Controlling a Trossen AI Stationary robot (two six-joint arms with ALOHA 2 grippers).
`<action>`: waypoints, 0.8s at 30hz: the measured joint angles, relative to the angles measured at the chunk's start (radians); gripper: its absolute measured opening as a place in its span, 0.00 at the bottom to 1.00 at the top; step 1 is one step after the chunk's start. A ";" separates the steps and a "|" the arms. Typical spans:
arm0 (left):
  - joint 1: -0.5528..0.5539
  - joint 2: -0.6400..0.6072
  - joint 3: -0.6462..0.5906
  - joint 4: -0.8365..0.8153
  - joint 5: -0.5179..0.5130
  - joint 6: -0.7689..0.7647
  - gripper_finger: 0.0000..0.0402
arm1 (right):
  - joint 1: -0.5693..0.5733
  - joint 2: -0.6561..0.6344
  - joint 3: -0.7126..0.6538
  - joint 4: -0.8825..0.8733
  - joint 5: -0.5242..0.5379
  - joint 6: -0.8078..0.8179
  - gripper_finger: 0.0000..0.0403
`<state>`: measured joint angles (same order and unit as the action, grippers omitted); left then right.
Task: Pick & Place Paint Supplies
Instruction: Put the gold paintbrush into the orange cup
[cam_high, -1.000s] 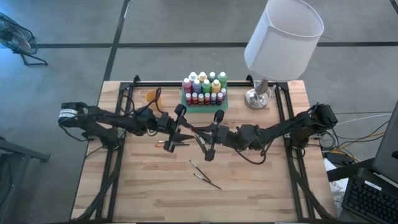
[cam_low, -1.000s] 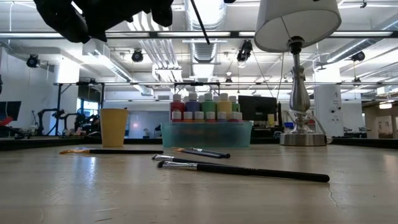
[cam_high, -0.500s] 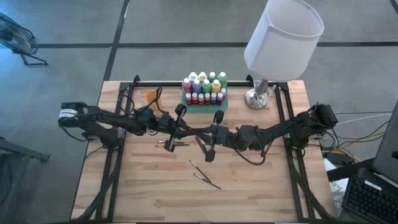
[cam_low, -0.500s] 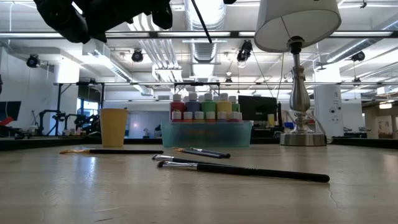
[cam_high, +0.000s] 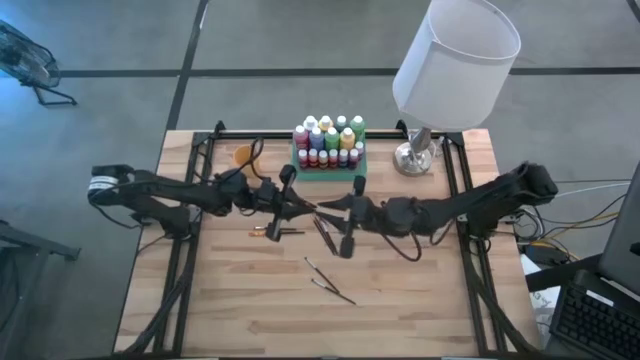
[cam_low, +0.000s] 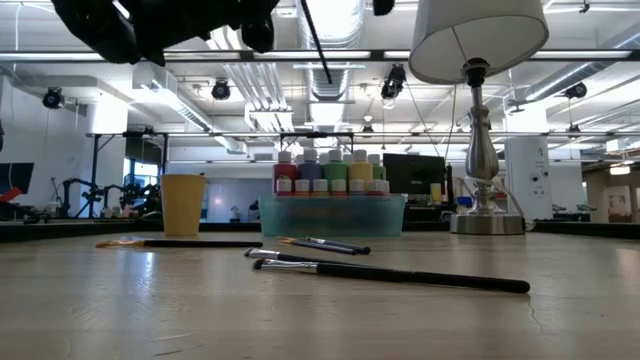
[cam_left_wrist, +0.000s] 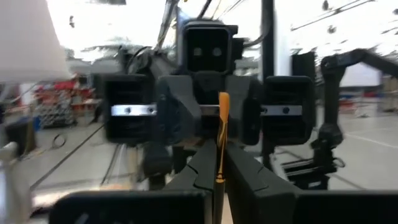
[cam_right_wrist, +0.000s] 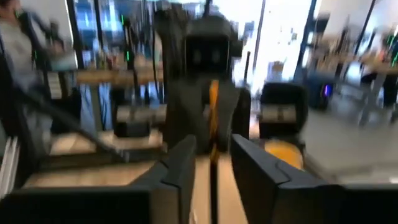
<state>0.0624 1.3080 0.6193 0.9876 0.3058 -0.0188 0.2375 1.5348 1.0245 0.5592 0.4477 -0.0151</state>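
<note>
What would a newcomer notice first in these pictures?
Above the table's middle, the left gripper and the right gripper meet tip to tip around one paintbrush, the left shut on it. Behind them stands a green tray packed with paint bottles, and a white-shaded lamp at the far right corner.

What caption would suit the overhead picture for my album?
Two robot arms meet mid-table, passing a paintbrush between them, beside a green tray of paint bottles.

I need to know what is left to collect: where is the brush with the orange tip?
In the high view, the orange-tipped brush lies left of centre on the table, just in front of the left gripper.
</note>
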 joint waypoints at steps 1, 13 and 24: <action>0.001 -0.012 0.000 -0.027 -0.016 0.005 0.04 | 0.000 -0.022 0.000 -0.068 0.000 0.018 0.23; 0.008 -0.243 0.000 -0.461 -0.399 0.075 0.04 | 0.000 -0.337 0.000 -0.921 -0.002 0.280 0.46; 0.010 -0.414 0.002 -0.651 -0.648 0.074 0.04 | 0.000 -0.470 0.000 -1.026 -0.003 0.278 0.53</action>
<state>0.0719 0.8945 0.6213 0.3364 -0.3422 0.0547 0.2375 1.0644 1.0245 -0.4664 0.4446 0.2626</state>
